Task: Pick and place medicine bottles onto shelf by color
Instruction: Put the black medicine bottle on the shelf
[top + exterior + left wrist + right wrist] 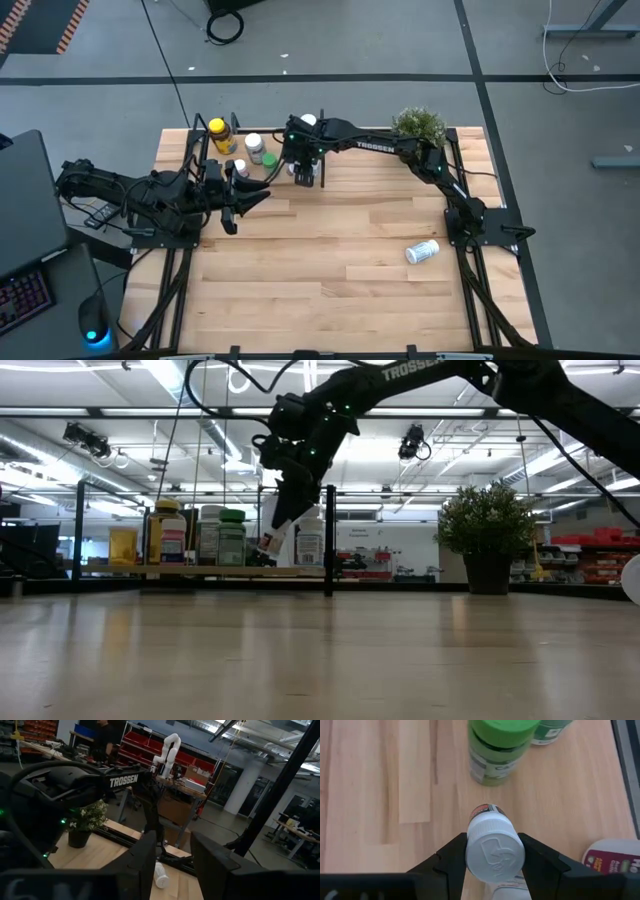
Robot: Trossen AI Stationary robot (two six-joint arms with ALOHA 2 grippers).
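Note:
My right gripper (494, 851) is shut on a small white bottle (490, 827) with a white cap and a reddish label. It hangs over the shelf (230, 571) at the table's far left, also seen in the high view (305, 172). On the shelf board stand an amber yellow-capped bottle (170, 532), a white bottle (208, 535), a green bottle (232, 536) and a white blue-labelled bottle (309, 541). The green bottle (497, 750) stands just beyond my held bottle. Another white bottle (422, 251) lies on its side on the table near the right edge. My left gripper (250, 198) waits open near the left edge. My right gripper pinches the white bottle by its cap end (495, 862), one finger (451, 857) on each side. The fingers come from above, pointing down. The bottle hangs tilted below them (275, 528), its lower end a little above the shelf board.
A potted plant (418, 125) stands at the table's far right corner. The shelf's upright black posts (329, 540) rise close beside my right gripper. A magenta-labelled bottle (615, 861) stands near it on the board. The table's middle and near part is bare wood (330, 270).

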